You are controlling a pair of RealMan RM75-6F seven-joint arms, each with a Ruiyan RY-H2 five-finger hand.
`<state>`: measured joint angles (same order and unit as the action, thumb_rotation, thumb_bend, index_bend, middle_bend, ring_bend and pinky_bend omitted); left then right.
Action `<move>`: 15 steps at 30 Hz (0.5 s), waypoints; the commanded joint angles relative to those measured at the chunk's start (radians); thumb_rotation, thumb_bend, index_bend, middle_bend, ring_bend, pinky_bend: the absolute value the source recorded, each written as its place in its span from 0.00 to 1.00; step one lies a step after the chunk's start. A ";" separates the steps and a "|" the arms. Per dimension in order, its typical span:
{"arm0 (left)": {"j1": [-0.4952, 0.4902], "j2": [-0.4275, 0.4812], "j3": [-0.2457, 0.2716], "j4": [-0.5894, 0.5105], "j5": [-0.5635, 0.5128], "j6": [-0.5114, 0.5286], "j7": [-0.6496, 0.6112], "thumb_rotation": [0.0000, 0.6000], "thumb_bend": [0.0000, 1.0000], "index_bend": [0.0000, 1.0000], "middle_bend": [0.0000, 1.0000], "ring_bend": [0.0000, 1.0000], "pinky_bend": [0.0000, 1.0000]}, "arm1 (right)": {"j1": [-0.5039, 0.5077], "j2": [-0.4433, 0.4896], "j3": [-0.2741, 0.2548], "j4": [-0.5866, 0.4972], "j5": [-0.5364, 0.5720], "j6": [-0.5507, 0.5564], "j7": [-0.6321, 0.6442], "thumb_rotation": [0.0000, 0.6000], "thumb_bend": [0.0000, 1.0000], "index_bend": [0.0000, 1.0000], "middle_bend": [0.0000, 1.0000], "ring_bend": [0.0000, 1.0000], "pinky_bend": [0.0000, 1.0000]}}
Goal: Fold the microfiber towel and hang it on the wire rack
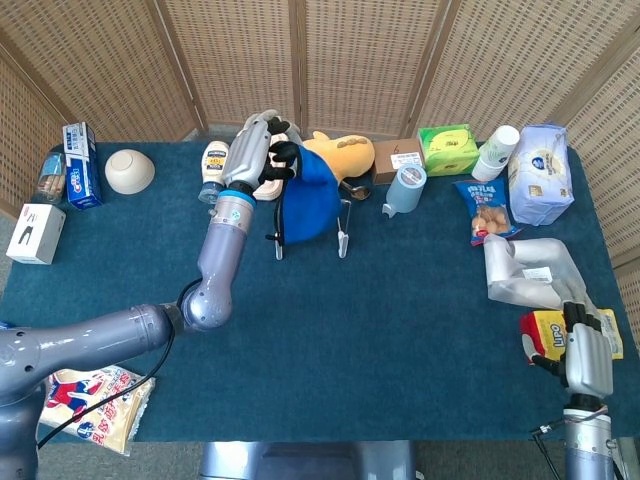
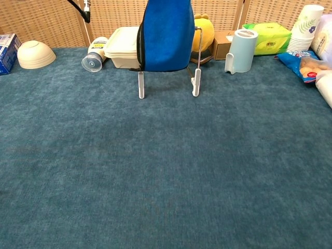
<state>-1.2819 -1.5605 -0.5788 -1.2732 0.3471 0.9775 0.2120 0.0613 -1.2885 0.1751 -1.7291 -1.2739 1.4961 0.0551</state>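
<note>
Pinching the top of the blue microfiber towel (image 1: 305,205) between dark fingertips, the left hand (image 1: 258,150) sits above the wire rack (image 1: 342,238), at the far side of the table (image 1: 360,320). The towel is already doubled over but not yet draped across the rack's top bar, hanging down from the hand as a smooth blue panel with a darker bound edge in the chest view. By my judgement the folding is done and the hanging still under way; what remains is laying the towel over the bar, letting go and perhaps evening out the drape.

The right hand (image 1: 586,358) rests low at the near right edge, fingers drawn together and apparently holding nothing, well away from the work.

The towel looks soft and matte. The rack is thin bright metal with pale upright feet, so it looks light and could likely tip if tugged. The table cover is a deep teal, carpet-like cloth. Just behind the rack lie a yellow plush toy (image 1: 342,155) and a cream lidded container (image 2: 123,47); farther left is a rounded pale bowl (image 1: 129,170), and to the right a light blue cup (image 1: 405,188) and a green tissue pack (image 1: 447,148).
</note>
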 commanded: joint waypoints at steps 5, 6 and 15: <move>-0.023 -0.079 -0.004 0.131 -0.006 -0.030 -0.006 1.00 0.58 0.77 0.34 0.13 0.00 | -0.013 0.011 0.000 -0.008 0.003 0.012 -0.002 1.00 0.28 0.07 0.00 0.00 0.00; -0.025 -0.089 -0.004 0.149 -0.005 -0.034 -0.005 1.00 0.58 0.77 0.34 0.13 0.00 | -0.014 0.013 0.000 -0.010 0.003 0.012 -0.002 1.00 0.28 0.07 0.00 0.00 0.00; -0.044 -0.167 -0.003 0.281 -0.002 -0.071 0.009 1.00 0.49 0.44 0.12 0.00 0.00 | -0.023 0.021 -0.002 -0.017 -0.003 0.015 0.001 1.00 0.28 0.07 0.00 0.00 0.00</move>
<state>-1.3199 -1.7123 -0.5826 -1.0119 0.3467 0.9175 0.2128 0.0383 -1.2675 0.1729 -1.7456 -1.2763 1.5111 0.0562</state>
